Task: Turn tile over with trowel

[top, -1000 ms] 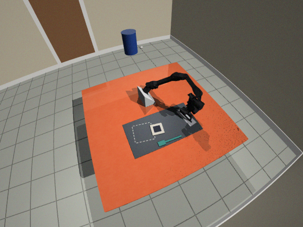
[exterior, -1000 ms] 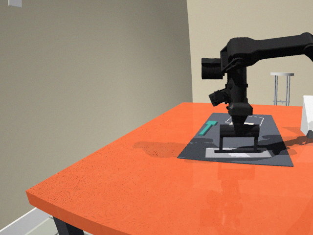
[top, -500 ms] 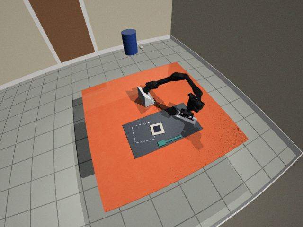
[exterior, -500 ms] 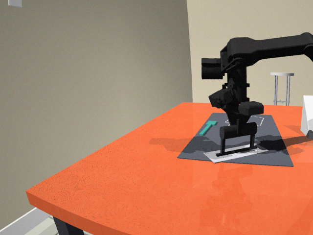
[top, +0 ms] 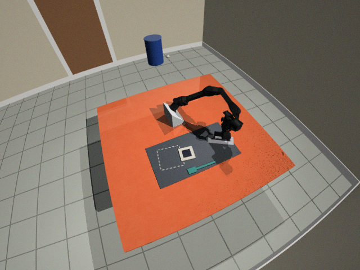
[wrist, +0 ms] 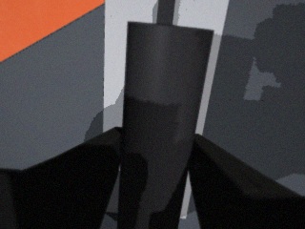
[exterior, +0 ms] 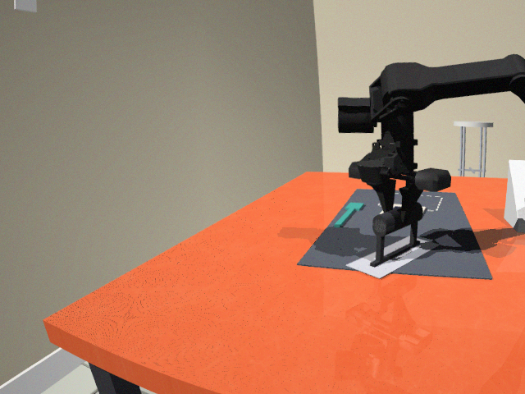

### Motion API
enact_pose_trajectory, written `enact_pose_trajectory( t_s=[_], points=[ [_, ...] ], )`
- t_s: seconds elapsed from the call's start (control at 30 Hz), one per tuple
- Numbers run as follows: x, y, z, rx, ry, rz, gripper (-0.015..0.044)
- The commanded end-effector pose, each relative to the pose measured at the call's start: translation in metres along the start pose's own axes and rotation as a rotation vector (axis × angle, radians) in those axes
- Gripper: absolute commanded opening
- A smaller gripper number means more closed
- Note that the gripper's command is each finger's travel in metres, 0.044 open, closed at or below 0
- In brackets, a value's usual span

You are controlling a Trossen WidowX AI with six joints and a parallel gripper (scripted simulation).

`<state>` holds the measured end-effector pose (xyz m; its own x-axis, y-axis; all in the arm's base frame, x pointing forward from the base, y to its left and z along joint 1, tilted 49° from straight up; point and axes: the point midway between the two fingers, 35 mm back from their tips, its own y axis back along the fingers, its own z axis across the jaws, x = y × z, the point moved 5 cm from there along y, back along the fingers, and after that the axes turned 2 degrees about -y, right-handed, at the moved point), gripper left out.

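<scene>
A trowel with a pale grey plate (top: 213, 141) (exterior: 379, 271) (wrist: 114, 48) and a thick black handle (exterior: 383, 224) (wrist: 164, 62) is at the right end of the mat in the top view. My gripper (top: 224, 133) (exterior: 397, 212) (wrist: 155, 139) is shut on that handle. The plate is low and roughly level; whether it touches the mat is unclear. The square tile (top: 186, 153) lies flat, its cream face with the dark square upward, overlapping the right side of the dashed outline (top: 158, 160). In the exterior view the arm mostly hides the tile.
The dark grey mat (top: 171, 177) (exterior: 470, 263) lies on the orange table (top: 139, 203) (exterior: 212, 288). A teal flat-bladed tool (top: 192, 170) (exterior: 347, 213) lies near the mat's long edge, beside the tile. The arm's pale base (top: 174, 117) stands behind the mat in the top view.
</scene>
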<state>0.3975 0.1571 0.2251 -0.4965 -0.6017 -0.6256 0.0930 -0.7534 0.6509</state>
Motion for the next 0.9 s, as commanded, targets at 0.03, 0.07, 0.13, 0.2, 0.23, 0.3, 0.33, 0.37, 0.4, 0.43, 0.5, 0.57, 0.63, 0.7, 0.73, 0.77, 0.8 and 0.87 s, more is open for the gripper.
enact_pose_trajectory(
  t_s=[0.03,0.07,0.13,0.2,0.23,0.3,0.33,0.37,0.4,0.43,0.5,0.57,0.63,0.7,0.73,0.77,0.8,0.87],
  points=[
    [-0.0008,-0.0020,0.0010,-0.002,0.050,0.003,0.0130],
    [-0.0008,-0.0020,0.0010,-0.002,0.050,0.003,0.0130],
    [-0.0008,-0.0020,0.0010,-0.002,0.050,0.003,0.0130],
    [-0.0008,-0.0020,0.0010,-0.002,0.050,0.003,0.0182],
    [-0.0008,-0.0020,0.0010,-0.002,0.050,0.003,0.0209],
    [-0.0008,-0.0020,0.0010,-0.002,0.050,0.003,0.0261],
    [-0.0008,-0.0020,0.0010,-0.002,0.050,0.003,0.0270],
    [-0.0008,-0.0020,0.0010,-0.002,0.050,0.003,0.0270],
    [-0.0008,-0.0020,0.0010,-0.002,0.050,0.003,0.0270],
    [-0.0008,-0.0020,0.0010,-0.002,0.050,0.003,0.0270],
    [-0.0008,-0.0020,0.0010,-0.002,0.050,0.003,0.0270],
    [-0.0008,-0.0020,0.0010,-0.002,0.050,0.003,0.0270],
    [-0.0008,-0.0020,0.0010,-0.002,0.050,0.003,0.0270],
    [-0.0008,-0.0020,0.0010,-0.002,0.050,0.003,0.0270],
    [-0.0008,-0.0020,0.0010,-0.002,0.050,0.003,0.0270],
    [-0.0008,-0.0020,0.0010,-0.002,0.050,0.003,0.0270],
    [-0.0008,-0.0020,0.0010,-0.002,0.050,0.003,0.0270],
    [-0.0008,-0.0020,0.0010,-0.002,0.050,0.003,0.0270]
  ],
)
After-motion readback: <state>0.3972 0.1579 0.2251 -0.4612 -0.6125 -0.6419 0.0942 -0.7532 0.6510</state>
